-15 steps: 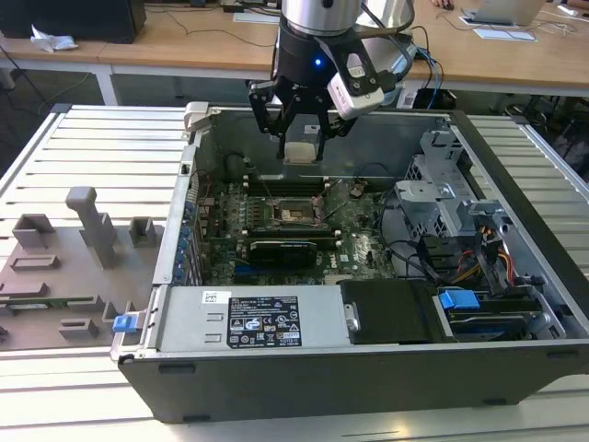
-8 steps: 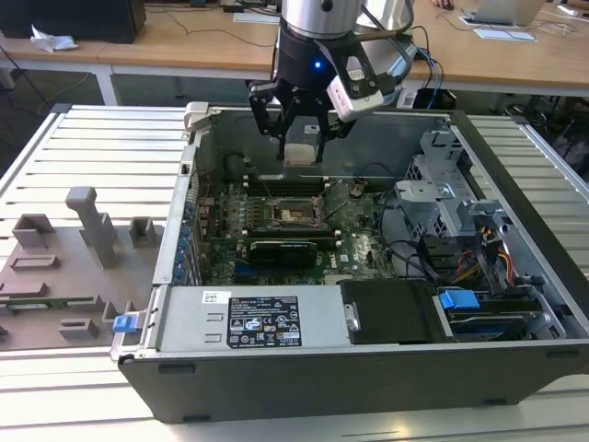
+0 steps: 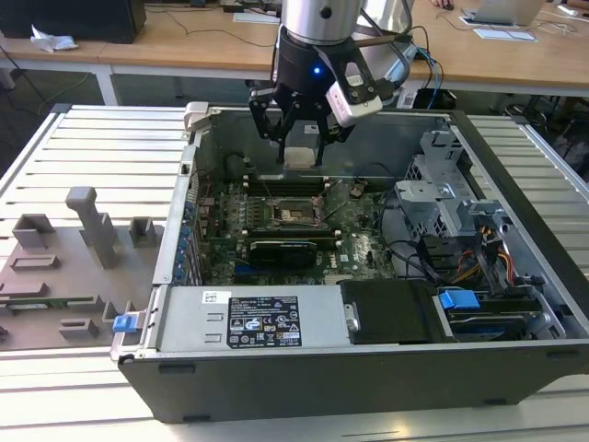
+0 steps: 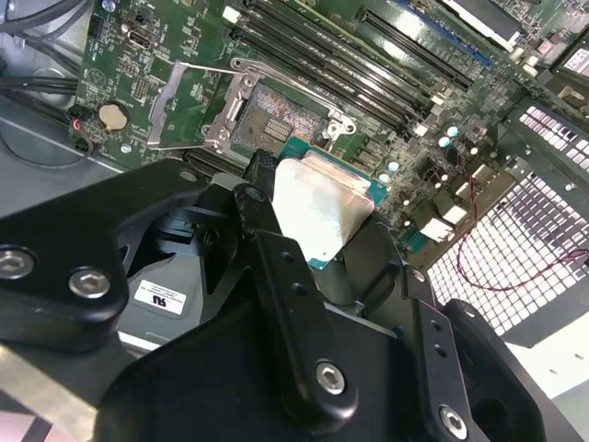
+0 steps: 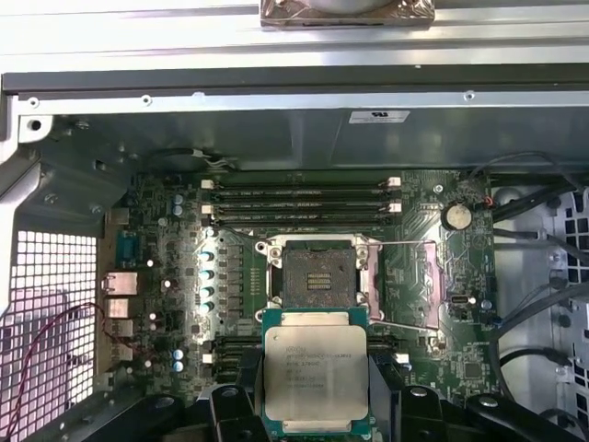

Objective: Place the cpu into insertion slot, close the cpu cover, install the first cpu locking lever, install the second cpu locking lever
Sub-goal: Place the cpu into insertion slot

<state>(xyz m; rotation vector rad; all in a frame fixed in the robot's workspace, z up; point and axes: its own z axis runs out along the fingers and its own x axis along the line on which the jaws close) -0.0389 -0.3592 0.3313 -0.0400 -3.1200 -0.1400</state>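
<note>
First wrist view puts the cpu point(image 5: 316, 373) right in front of you. Its pale metal face is turned toward the camera, and the jaws are closed on it, one jaw against each of two opposite edges, so the chip is all they hold. Just past it lies the insertion slot point(image 5: 319, 276), a square black socket with a silvery rim. Its dark centre is bare, and the chip is not in it. The cpu cover point(image 5: 377, 276) stands open, folded away from the socket toward the side of the board where a round coin cell point(image 5: 456, 216) sits. You can see the green circuit board point(image 5: 175, 295) through its window. Long memory slots point(image 5: 304, 203) run along one side of the socket. In the second wrist view you look over the black jaw links at the same chip, a green edge showing around its metal face, with the open socket beyond it. In the exterior view the arm point(image 3: 317, 28) reaches down into the open computer case point(image 3: 276, 368), which lies on the ribbed grey table point(image 3: 101, 147). There the chip hangs in the air above the board, over the socket and clear of it. Grey fixture blocks point(image 3: 92, 226) stand on the table toward the exterior view's left of the case, well apart from the work.
</note>
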